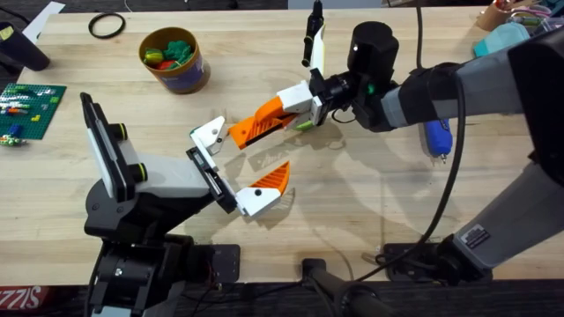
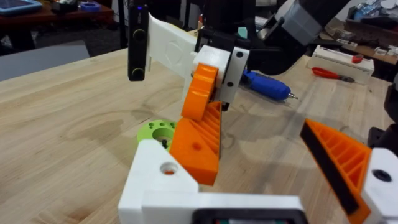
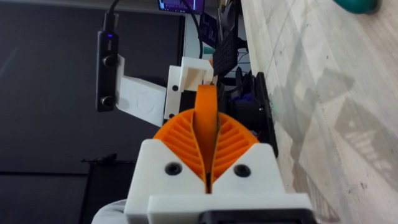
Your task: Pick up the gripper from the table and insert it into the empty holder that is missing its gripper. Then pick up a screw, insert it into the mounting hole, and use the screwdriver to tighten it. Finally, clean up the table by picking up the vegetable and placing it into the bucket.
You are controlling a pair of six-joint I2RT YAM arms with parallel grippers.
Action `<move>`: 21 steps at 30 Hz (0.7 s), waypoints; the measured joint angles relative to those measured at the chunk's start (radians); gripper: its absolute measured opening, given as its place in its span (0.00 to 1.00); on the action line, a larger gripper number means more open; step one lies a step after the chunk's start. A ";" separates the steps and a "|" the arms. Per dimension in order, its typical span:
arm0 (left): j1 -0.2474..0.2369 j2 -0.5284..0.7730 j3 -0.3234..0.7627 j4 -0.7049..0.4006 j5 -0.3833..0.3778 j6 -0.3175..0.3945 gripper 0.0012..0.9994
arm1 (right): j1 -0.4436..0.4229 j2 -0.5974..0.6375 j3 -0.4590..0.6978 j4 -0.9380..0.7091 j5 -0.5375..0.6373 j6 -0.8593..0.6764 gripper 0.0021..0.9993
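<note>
- The right pincer (image 1: 308,104) reaches in from the right side to the middle of the table (image 1: 370,194); its two fingers are clamped on a thin orange edge of the gripper (image 1: 262,121).
- The gripper is the long orange wedge. In the overhead view it is lifted off the table and points left and slightly near, with its orange tip just beside the holder (image 1: 209,134).
- In the right wrist view, the orange ribbed pads (image 3: 180,140) press from both sides on a thin orange edge of the gripper (image 3: 206,118).
- The holder is the white angular bracket at the far end of the left arm's black jaw bar. In the left wrist view the holder (image 2: 158,180) sits directly against the lower end of the orange gripper (image 2: 199,134); whether the gripper is seated in it cannot be told.
- The left pincer (image 1: 231,167) stands apart. Its near end carries a short white finger with an orange tip (image 1: 264,187); the far end carries the bare holder.
- A small green round part (image 2: 155,132) lies on the table well to the right of the holder, by the right pincer's fingers.
- The bucket (image 1: 174,59) stands at the far left of the table, well apart from both pincers, with coloured items inside.
- A blue screwdriver (image 1: 438,136) lies on the right side of the table, beside the right arm.
</note>
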State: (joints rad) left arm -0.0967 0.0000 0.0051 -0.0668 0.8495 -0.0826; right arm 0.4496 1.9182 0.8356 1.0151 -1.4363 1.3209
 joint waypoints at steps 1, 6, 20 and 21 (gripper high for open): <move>0.000 0.000 0.000 0.000 0.000 -0.001 0.99 | 0.000 0.000 0.000 -0.005 0.000 0.001 0.01; 0.000 0.000 0.000 -0.003 0.000 -0.001 0.99 | -0.001 0.000 0.000 -0.009 0.000 0.003 0.01; 0.000 0.000 0.000 -0.004 -0.001 -0.001 0.99 | 0.029 0.000 -0.001 0.153 0.011 0.090 0.01; 0.000 0.000 0.000 -0.003 -0.004 -0.001 0.99 | 0.035 0.000 -0.001 0.193 0.016 0.145 0.01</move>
State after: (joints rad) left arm -0.0967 0.0002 0.0055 -0.0702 0.8452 -0.0837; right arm 0.4847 1.9182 0.8345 1.2080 -1.4200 1.4655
